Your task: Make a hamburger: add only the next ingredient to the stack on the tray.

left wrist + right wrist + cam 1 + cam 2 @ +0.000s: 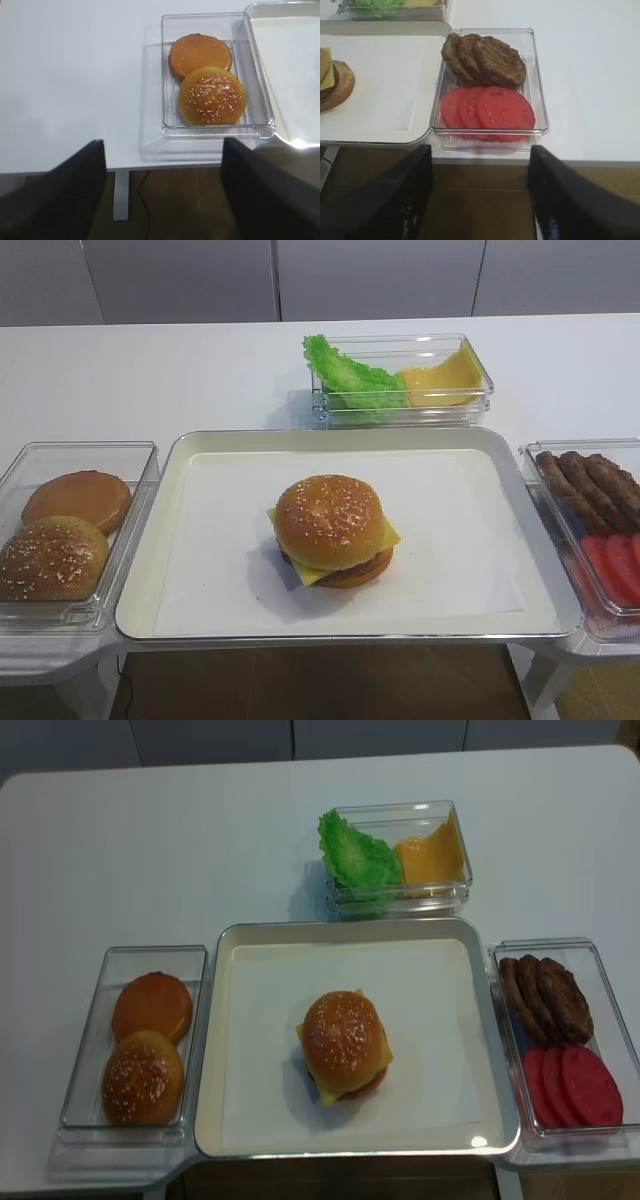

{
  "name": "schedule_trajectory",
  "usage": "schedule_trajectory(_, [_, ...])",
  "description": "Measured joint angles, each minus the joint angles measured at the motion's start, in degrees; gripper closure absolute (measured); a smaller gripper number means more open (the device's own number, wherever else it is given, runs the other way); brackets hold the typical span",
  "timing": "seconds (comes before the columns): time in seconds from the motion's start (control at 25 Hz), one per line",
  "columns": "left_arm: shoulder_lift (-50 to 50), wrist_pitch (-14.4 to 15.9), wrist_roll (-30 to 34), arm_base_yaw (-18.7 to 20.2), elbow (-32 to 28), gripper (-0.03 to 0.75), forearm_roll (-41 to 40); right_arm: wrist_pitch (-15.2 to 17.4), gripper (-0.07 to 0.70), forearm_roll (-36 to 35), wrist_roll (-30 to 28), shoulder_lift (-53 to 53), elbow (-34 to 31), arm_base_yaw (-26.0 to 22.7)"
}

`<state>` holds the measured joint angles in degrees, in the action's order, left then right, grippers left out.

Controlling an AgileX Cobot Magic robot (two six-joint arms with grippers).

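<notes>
The glossy sesame bun top [328, 518] [343, 1038] sits on the stack in the middle of the silver tray [175, 465] [214, 1020]. Under it, yellow cheese [390, 534] overhangs the brown bun base [362, 571]. The right wrist view catches the stack's edge [334, 84] at far left. My left gripper [162, 152] hangs open and empty off the table's front edge, before the bun tub. My right gripper [480, 152] is open and empty too, off the front edge before the patty tub. Neither arm shows in the two high views.
A clear tub [22, 468] left of the tray holds a flat seedless bun [200, 54] and a duller sesame bun [212, 96]. The right tub [540, 75] holds patties [490, 60] and tomato slices [492, 107]. A back tub [470, 352] holds lettuce [345, 372] and cheese slices [445, 380].
</notes>
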<state>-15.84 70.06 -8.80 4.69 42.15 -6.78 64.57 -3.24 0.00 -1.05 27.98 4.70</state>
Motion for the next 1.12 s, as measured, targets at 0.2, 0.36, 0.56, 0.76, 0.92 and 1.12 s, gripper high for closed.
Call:
schedule_trajectory(0.2, [7.3, 0.4, 0.0, 0.0, -7.0, 0.196, 0.5, 0.0, 0.162, 0.0, 0.0, 0.0, 0.0, 0.0])
schedule_trajectory(0.36, [13.4, 0.7, 0.0, 0.0, -11.4, 0.220, 1.2, 0.0, 0.162, 0.0, 0.0, 0.0, 0.0, 0.0])
schedule_trajectory(0.56, [16.7, 0.6, 0.1, 0.0, -12.4, 0.228, 1.2, 0.0, 0.162, 0.0, 0.0, 0.0, 0.0, 0.0])
schedule_trajectory(0.76, [16.7, -0.2, 1.5, 0.0, -12.9, 0.230, 2.3, 0.0, 0.162, 0.0, 0.0, 0.0, 0.0, 0.0])
schedule_trajectory(0.92, [16.7, -1.4, 1.7, 0.0, -13.8, 0.232, 2.7, 0.0, 0.162, 0.0, 0.0, 0.0, 0.0, 0.0])
schedule_trajectory(1.12, [16.7, -1.8, 2.0, 0.0, -14.0, 0.233, 2.7, 0.0, 0.162, 0.0, 0.0, 0.0, 0.0, 0.0])
